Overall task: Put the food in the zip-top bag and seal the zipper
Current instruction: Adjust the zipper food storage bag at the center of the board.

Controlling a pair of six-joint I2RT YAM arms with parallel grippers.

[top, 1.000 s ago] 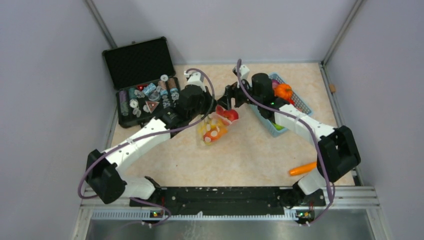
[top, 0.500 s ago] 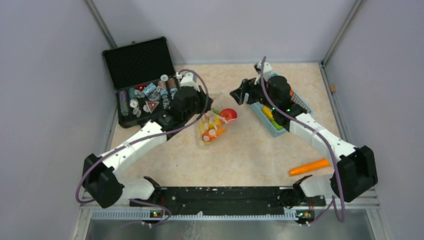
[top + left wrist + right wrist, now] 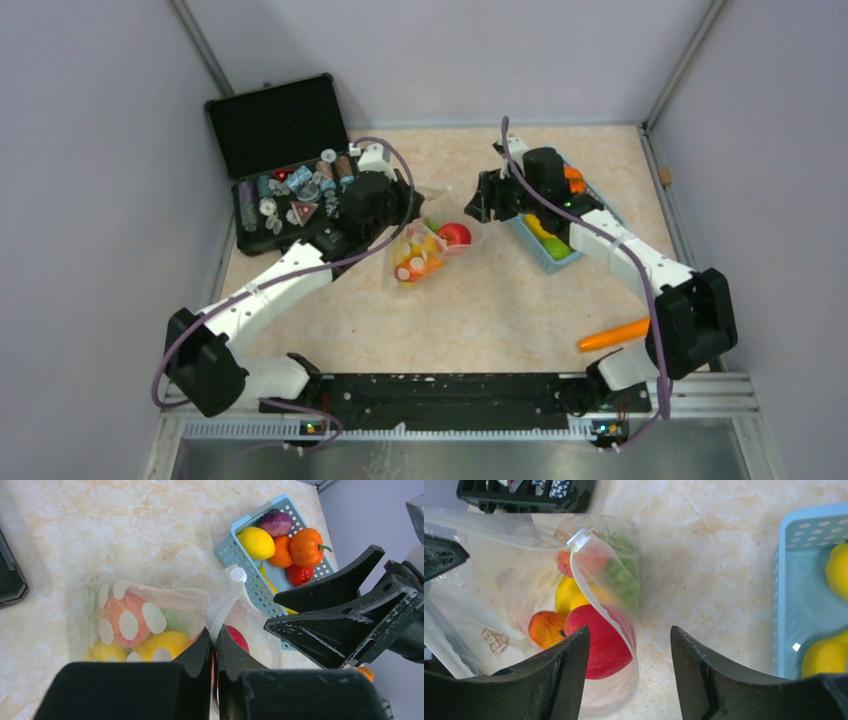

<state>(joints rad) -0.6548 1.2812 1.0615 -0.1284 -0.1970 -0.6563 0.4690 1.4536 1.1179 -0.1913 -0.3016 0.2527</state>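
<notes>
1. Left gripper (image 3: 212, 639): jaws together, clamped on the white zipper (image 3: 223, 607) edge of the zip-top bag (image 3: 145, 605).
2. The bag lies mid-tabletop (image 3: 480, 310), between the two grippers, with its mouth open. The white slider (image 3: 579, 537) sits at one end of the strip.
3. In the bag I see a red apple (image 3: 599, 640) nearest the mouth, with yellow, orange and green pieces behind it.
4. Right gripper (image 3: 629, 630): jaws apart, holding nothing, poised over the bag's open rim. I cannot tell if it touches the rim.
5. A light-blue basket (image 3: 225, 555) sits just right of the bag. It holds a lemon (image 3: 256, 543) and purple, orange and red pieces.
6. A carrot (image 3: 612, 335) lies loose on the tabletop near the right arm's base.
7. A black case (image 3: 280, 130) stands open at the far left.
</notes>
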